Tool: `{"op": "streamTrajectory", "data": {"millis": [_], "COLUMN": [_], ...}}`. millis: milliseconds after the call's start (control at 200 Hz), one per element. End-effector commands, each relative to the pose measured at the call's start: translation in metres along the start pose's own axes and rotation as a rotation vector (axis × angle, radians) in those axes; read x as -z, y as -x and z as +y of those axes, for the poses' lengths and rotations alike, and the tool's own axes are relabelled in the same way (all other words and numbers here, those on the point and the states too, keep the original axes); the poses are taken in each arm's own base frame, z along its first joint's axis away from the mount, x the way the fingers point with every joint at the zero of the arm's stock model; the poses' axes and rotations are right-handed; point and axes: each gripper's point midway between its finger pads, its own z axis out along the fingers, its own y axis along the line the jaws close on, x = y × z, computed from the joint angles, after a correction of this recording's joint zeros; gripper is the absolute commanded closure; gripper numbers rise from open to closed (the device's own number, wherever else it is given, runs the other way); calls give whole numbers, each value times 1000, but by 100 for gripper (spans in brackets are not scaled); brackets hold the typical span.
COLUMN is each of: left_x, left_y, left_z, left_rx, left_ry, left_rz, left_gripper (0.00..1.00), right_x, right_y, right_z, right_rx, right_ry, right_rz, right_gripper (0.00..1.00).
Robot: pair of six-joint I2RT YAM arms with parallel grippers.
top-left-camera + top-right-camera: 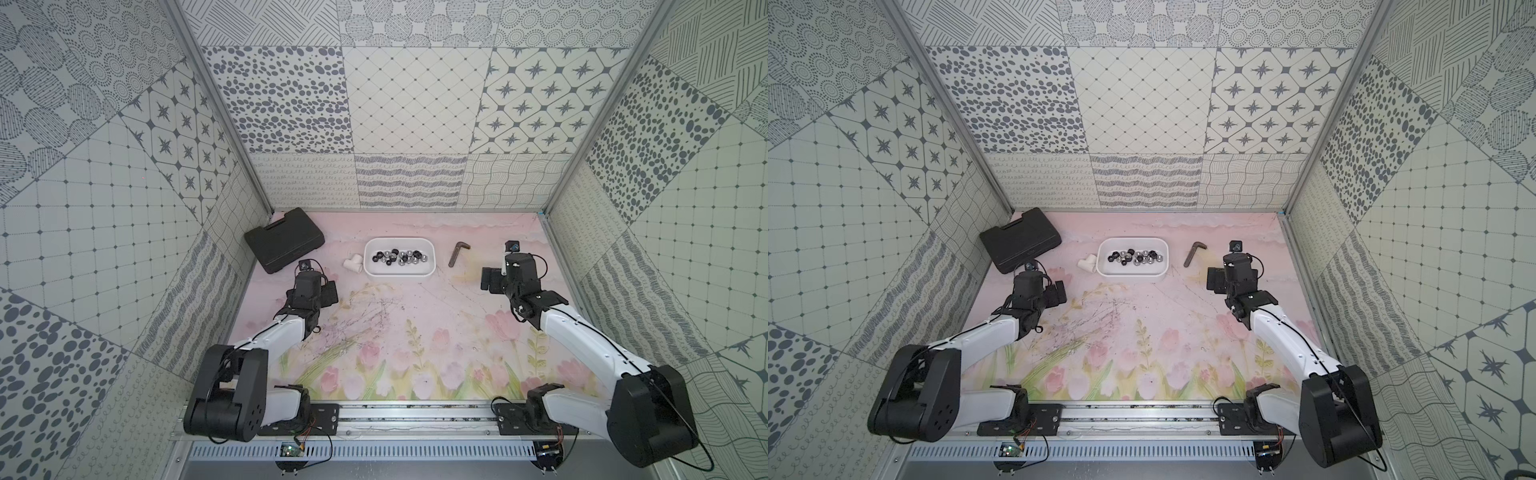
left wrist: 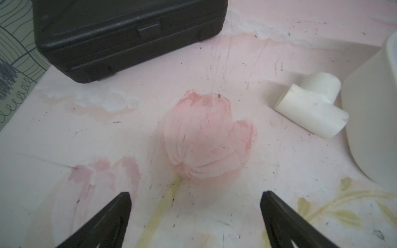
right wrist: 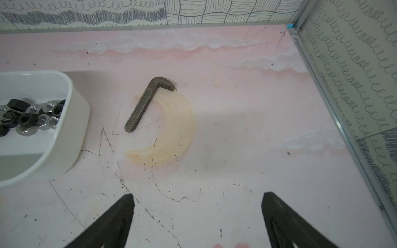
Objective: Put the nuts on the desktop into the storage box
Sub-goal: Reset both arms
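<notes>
Several black and silver nuts (image 1: 395,257) (image 1: 1133,257) lie heaped inside the white storage box (image 1: 399,271) (image 1: 1133,272) at the far middle of the pink tulip-printed desktop (image 1: 415,324). The right wrist view shows the nuts (image 3: 30,117) behind the box wall (image 3: 71,128). My left gripper (image 1: 328,293) (image 2: 196,194) hovers open over a printed tulip, left of the box and nearer the front, with nothing between its fingers. To the box's right, my right gripper (image 1: 490,279) (image 3: 198,195) is open and empty above bare desktop.
A white T-shaped pipe fitting (image 1: 352,266) (image 2: 311,107) lies against the box's left side. A black plastic case (image 1: 284,245) (image 2: 129,32) sits at the far left corner. A dark L-shaped metal pipe wrench jaw (image 1: 457,252) (image 3: 144,103) lies right of the box. Patterned walls enclose three sides.
</notes>
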Motion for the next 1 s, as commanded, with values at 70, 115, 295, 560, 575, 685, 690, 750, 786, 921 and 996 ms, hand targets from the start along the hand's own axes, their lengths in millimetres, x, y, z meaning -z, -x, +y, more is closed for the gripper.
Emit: {"op": "streamTrajectory", "data": {"millis": [70,115,295,560,575,685,690,750,786,921,996], "left_x": [-10,-10,-16,-19,-19,-19,-19,-19,-19,-19,-19], "left_y": [39,39,22,22,23,22,23,22,23,22,22], "left_z": [-23,-23,-32,-32,-32,-31,-31,-31,-32,-32,-31], "left_rx": [-66,-49,-73,-59,-61,-61,-61,-61,-61,-62,-62], "left_ry": [-106,-121,-188,-187,-186,-186,-185,-185,-187,-185,-185], "left_rz": [-204,-216,-293,-259,-265,-262,-265,-260,-264,-262,-262], "left_gripper": [1,1,1,1,1,1,1,1,1,1,1], "right_x": [-28,-34,-63,-83,-81,-68,-67,-63,-57,-61,-63], "right_y": [7,8,4,8,7,3,2,-9,-6,-8,-10], "right_z": [-19,-25,-46,-34,-33,-31,-31,-33,-35,-35,-35], "right_rx": [-59,-57,-51,-18,-13,-7,-7,-12,-23,-16,-12], "right_ry": [-32,-39,-53,14,19,43,44,44,31,12,9], "right_rz": [-57,-75,-116,-203,-203,-282,-287,-349,-423,-374,-341], "right_gripper": [3,3,3,3,3,3,3,3,2,3,3]}}
